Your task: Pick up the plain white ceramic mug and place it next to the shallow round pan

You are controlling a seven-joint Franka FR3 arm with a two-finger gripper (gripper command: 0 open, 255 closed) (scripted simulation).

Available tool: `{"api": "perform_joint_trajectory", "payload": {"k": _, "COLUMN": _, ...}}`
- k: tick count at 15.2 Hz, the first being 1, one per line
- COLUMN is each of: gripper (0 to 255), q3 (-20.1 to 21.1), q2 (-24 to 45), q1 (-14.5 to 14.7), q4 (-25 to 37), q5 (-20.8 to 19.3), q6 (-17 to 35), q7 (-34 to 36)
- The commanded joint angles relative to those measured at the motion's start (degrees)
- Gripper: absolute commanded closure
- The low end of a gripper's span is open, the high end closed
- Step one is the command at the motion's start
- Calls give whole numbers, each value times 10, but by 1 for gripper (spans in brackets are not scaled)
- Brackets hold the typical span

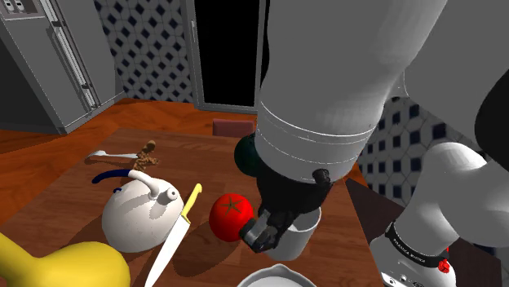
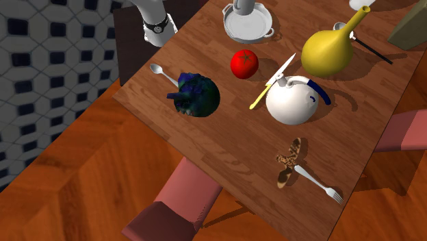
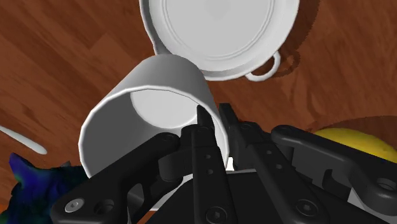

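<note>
On the shoulder view I see the gripper [image 1: 281,227] low at centre, under the big white arm, clamped on the rim of the mug [image 1: 300,240]. The mug is upright, just right of the tomato [image 1: 231,216] and just above the pan [image 1: 276,280], whose rim peeks in at the bottom edge. I cannot tell whether the mug's base rests on the table [image 1: 196,159]. Left of the tomato lie a knife [image 1: 171,245] and a white kettle [image 1: 137,218]. On the second exterior view I find the mug [image 2: 244,7] at the top edge, right at the upper side of the pan [image 2: 253,29]; I cannot tell whether they touch. The tomato sits below the pan, and a yellow jug [image 2: 328,51] is to the pan's right. On the wrist view the fingers [image 3: 203,127] are closed on the mug's [image 3: 149,108] wall, one inside the rim and one outside, so I read it as gripped. The pan [image 3: 222,25] lies just beyond the mug, and the mug's base end meets the pan's edge in this view.
</note>
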Motion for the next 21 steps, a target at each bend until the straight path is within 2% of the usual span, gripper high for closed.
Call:
{"api": "perform_joint_trajectory", "payload": {"k": 1, "gripper": 255, "q3": 15, "q2": -14, "q1": 13, "q4": -4, "q5": 13, "q6": -7, "q7": 23}}
{"api": "perform_joint_trajectory", "payload": {"k": 12, "gripper": 255, "q3": 124, "q2": -31, "q1": 62, "q4": 32, "q5": 63, "q6": -37, "q7": 166}}
{"api": "perform_joint_trajectory", "payload": {"k": 18, "gripper": 255, "q3": 207, "q2": -8, "q1": 62, "q4": 83, "q5": 72, "q6": -47, "q7": 256}}
{"api": "perform_joint_trajectory", "payload": {"k": 19, "gripper": 255, "q3": 234, "q2": 3, "q1": 57, "q4": 100, "q5": 71, "q6": -48, "q7": 282}}
{"api": "perform_joint_trajectory", "payload": {"k": 21, "gripper": 255, "q3": 240, "q2": 3, "q1": 57, "q4": 87, "q5": 73, "q6": -34, "q7": 282}}
